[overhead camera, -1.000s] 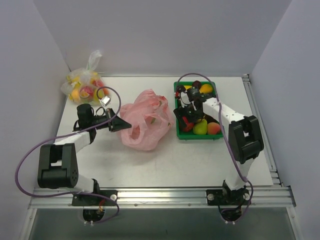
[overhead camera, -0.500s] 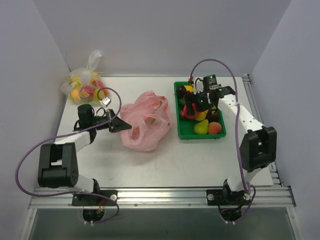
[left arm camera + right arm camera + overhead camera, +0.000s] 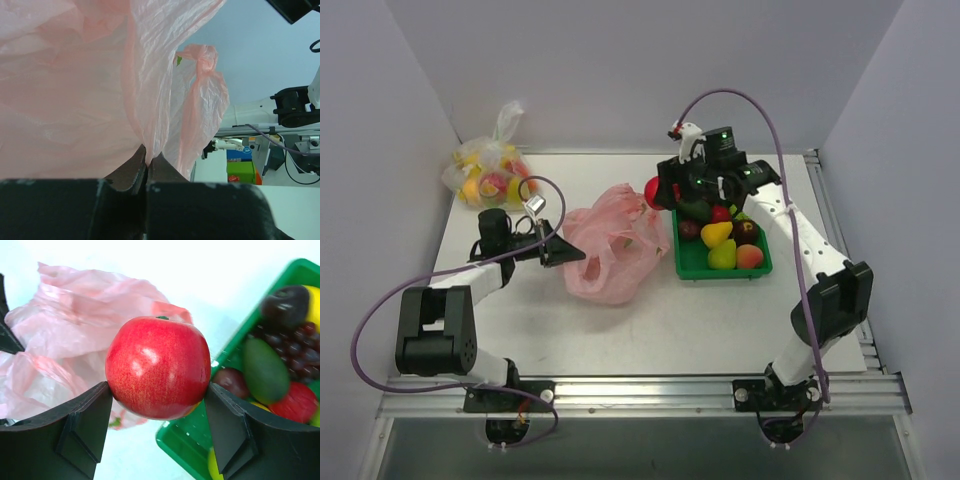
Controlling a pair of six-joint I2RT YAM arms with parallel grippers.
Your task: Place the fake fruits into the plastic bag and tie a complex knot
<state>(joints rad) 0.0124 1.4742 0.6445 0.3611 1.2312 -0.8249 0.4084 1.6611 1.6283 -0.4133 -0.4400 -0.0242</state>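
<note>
The pink plastic bag [image 3: 612, 245] lies crumpled mid-table, small green and red marks showing on it. My left gripper [image 3: 567, 251] is shut on the bag's left edge; in the left wrist view the film [image 3: 100, 90] rises out of the closed gripper [image 3: 148, 162]. My right gripper [image 3: 660, 192] is shut on a red apple [image 3: 653, 191] and holds it in the air between the bag and the green tray [image 3: 691, 264]. In the right wrist view the apple [image 3: 158, 367] sits between the fingers [image 3: 82, 422], with the bag [image 3: 65, 335] behind it to the left. More fake fruits [image 3: 725, 240] lie in the tray.
A clear knotted bag of yellow-red fruit [image 3: 490, 170] sits at the back left corner. The tray also shows in the right wrist view [image 3: 185, 442] with grapes, a dark plum and green and red fruit. Walls close the table on three sides.
My right gripper has lifted out of the tray with the red apple and swung left towards the bag. The left gripper has stayed put, holding the bag.
</note>
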